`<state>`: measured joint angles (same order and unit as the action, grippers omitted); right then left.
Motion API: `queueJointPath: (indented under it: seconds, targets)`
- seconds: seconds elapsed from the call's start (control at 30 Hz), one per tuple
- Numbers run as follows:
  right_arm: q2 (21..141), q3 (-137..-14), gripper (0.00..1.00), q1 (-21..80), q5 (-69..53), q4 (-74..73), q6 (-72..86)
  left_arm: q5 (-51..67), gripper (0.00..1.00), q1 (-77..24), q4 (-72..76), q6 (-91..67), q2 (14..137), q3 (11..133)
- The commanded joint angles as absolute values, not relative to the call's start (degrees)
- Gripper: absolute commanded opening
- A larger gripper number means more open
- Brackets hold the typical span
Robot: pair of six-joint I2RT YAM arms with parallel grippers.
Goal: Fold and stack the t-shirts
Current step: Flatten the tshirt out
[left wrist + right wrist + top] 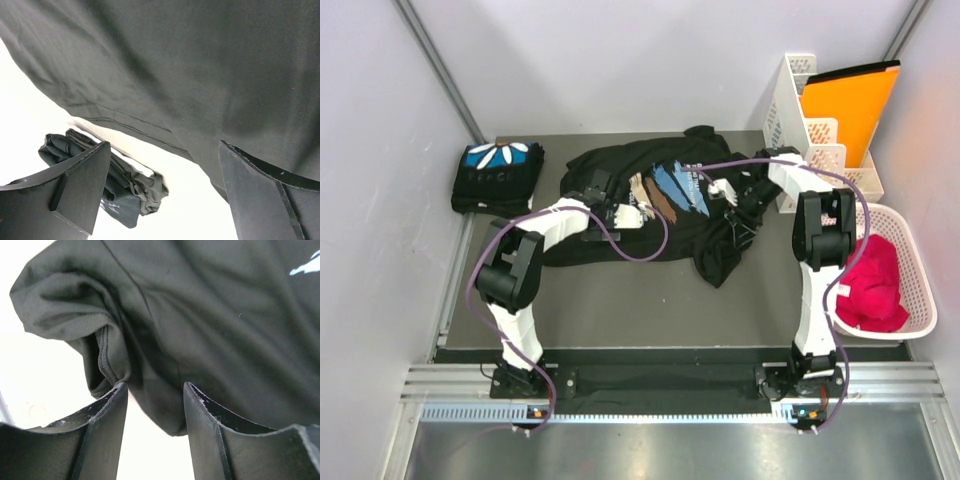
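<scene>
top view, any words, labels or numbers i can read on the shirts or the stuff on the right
Folded black t-shirt with a blue and white petal print: a row of pale letters under the petals, too blurred to read.
Spread black t-shirt with blue and tan brush strokes: small white marks beside the strokes, too small to read.
Orange folder, white slotted rack, white mesh basket: no text visible.

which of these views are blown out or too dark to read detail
top external: even light, sharp, though folds of the spread t-shirt sink into black; left wrist: table blown out to white under the cloth; right wrist: same white washout at left, cloth seams clear
</scene>
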<state>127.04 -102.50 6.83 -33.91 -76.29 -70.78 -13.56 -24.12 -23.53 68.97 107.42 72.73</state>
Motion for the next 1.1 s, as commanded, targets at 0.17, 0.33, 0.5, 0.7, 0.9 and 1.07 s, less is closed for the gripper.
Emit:
queueJointPath:
  seconds: [0.17, 0.33, 0.5, 0.7, 0.9, 1.07]
  targets:
    - [123.9, -104.4, 0.51, 8.4, -31.9, -83.7, -74.8, -15.2, 0.93, -24.8, -21.7, 69.3, 108.4, 74.3]
    - [123.0, -102.7, 0.52, 8.6, -31.5, -83.8, -75.2, -15.8, 0.93, -25.0, -21.0, 69.6, 109.1, 74.1]
    - [119.8, -101.0, 0.51, 9.1, -33.8, -83.8, -75.1, -16.8, 0.93, -25.3, -20.8, 69.7, 109.5, 73.6]
    - [117.8, -100.2, 0.51, 9.3, -36.2, -83.5, -73.6, -16.7, 0.93, -25.4, -20.0, 69.6, 109.3, 72.8]
    - [118.4, -102.2, 0.5, 9.1, -38.1, -83.5, -71.5, -16.7, 0.93, -25.8, -19.9, 69.1, 109.9, 72.6]
    - [121.8, -101.7, 0.49, 9.7, -39.1, -83.6, -71.5, -16.9, 0.92, -26.0, -19.4, 68.6, 110.0, 72.3]
